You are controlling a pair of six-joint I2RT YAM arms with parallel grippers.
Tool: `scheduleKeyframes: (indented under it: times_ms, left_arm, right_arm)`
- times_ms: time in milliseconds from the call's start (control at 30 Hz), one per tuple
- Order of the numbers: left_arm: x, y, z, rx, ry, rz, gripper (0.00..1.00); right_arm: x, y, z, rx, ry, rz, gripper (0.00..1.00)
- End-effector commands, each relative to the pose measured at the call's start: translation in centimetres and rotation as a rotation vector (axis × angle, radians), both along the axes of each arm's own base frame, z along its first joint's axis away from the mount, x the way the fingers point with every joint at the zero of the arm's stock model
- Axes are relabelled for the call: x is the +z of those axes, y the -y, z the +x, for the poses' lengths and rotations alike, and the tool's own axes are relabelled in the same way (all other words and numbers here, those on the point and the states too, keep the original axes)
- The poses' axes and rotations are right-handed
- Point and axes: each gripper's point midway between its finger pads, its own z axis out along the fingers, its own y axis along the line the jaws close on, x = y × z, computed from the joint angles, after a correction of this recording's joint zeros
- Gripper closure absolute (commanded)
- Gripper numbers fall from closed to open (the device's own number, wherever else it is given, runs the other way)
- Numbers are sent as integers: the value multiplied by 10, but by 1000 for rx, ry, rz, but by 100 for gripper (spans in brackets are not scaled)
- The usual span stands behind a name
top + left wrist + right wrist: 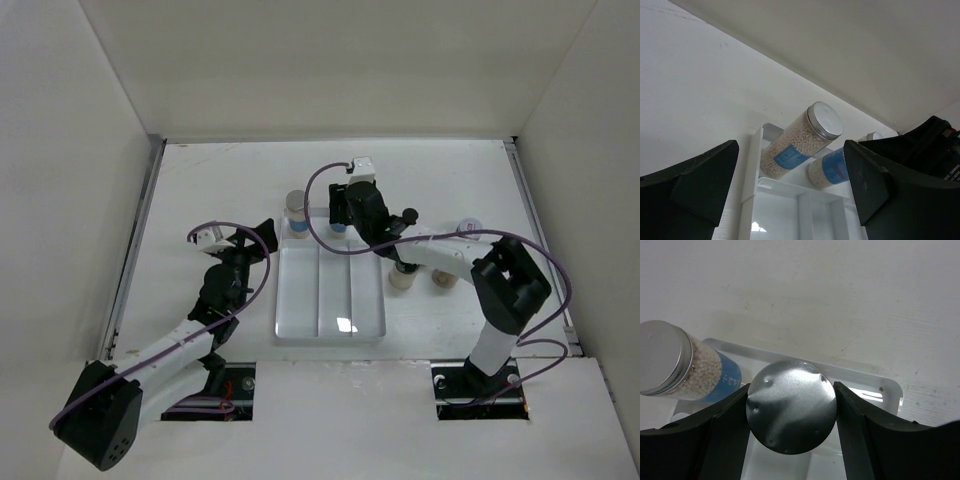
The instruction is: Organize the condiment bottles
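A silver-lidded jar with a blue label [297,212] stands at the far left corner of the white tray [300,300]. My right gripper [343,218] is shut on a second silver-lidded, blue-labelled jar [791,405], holding it by the lid over the tray's far end [865,377], beside the first jar [685,365]. My left gripper [256,242] is open and empty, left of the tray and facing both jars [800,142]. The held jar [832,167] is partly hidden behind my finger there.
Two pale jars [400,277] [441,281] stand on the table right of the tray, partly under my right arm. A pink-lidded jar [467,224] stands farther right. White walls enclose the table on three sides.
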Motion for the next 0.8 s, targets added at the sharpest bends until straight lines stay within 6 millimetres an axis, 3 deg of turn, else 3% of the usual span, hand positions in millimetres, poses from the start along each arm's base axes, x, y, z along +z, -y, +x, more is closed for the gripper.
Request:
scheduleKeyframes:
  times_ms: [0, 67, 167, 267, 367, 433, 533, 700, 767]
  left_arm:
    - [9, 0, 1, -6, 42, -14, 14]
    - [12, 3, 0, -17, 48, -18, 14]
    - [9, 2, 1, -11, 42, -14, 13]
    - [11, 3, 1, -17, 48, -18, 13]
    - [12, 2, 0, -15, 54, -19, 13]
    - [11, 1, 1, -9, 50, -18, 13]
    - [19, 3, -3, -23, 71, -30, 13]
    - [15, 3, -2, -21, 59, -25, 13]
    - [17, 6, -3, -31, 66, -29, 13]
  right_arm:
    - [56, -31, 9, 25, 123, 169, 50]
    - [48, -34, 8, 26, 115, 156, 45]
    - [47, -34, 3, 30, 109, 147, 25]
    - [60, -27, -4, 29, 114, 150, 13]
    - [85, -7, -20, 12, 145, 171, 6]
    - [96, 13, -32, -22, 163, 175, 4]
    - [99, 62, -48, -136, 175, 153, 3]
    - [76, 139, -85, -354, 144, 45, 1]
    - [62, 158, -101, -398, 109, 4, 0]
